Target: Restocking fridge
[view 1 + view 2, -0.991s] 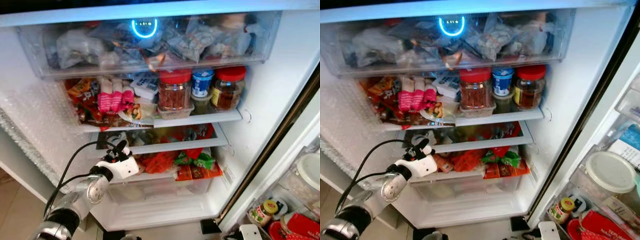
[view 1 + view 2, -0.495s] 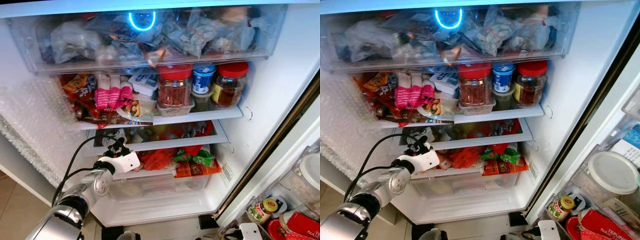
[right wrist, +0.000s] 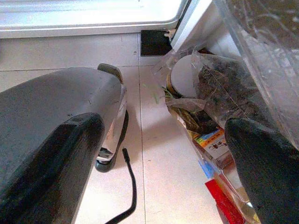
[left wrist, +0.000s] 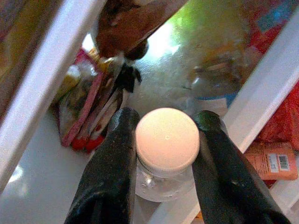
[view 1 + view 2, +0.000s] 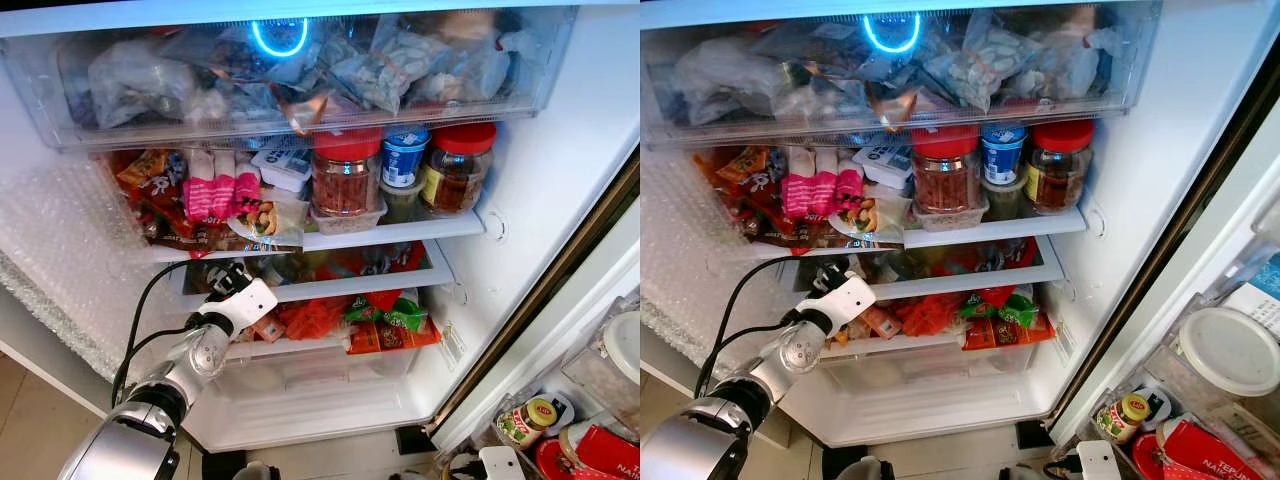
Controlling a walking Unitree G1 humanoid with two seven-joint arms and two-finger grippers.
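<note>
My left gripper (image 5: 232, 284) reaches into the left end of the fridge's second glass shelf (image 5: 340, 288). In the left wrist view its two black fingers (image 4: 112, 163) are shut around the neck of a clear bottle (image 4: 161, 184) with a white cap (image 4: 167, 140). The bottle stands upright at the shelf's white front rail, with snack packets (image 4: 93, 116) behind it. In the right wrist view my right gripper (image 3: 154, 140) hangs low over the tiled floor with its fingers spread wide and nothing between them.
A clear top drawer (image 5: 300, 85) holds bagged food. Two red-lidded jars (image 5: 347, 175) and a blue-lidded tub (image 5: 404, 160) stand on the upper shelf beside snack packets (image 5: 200, 195). A crisper drawer (image 5: 320, 380) sits below. The open door's bins (image 5: 560, 430) are at right.
My left arm has risen and pushed further in, from in front of the lower shelf up to the second shelf's left end. The camera has shifted a little.
</note>
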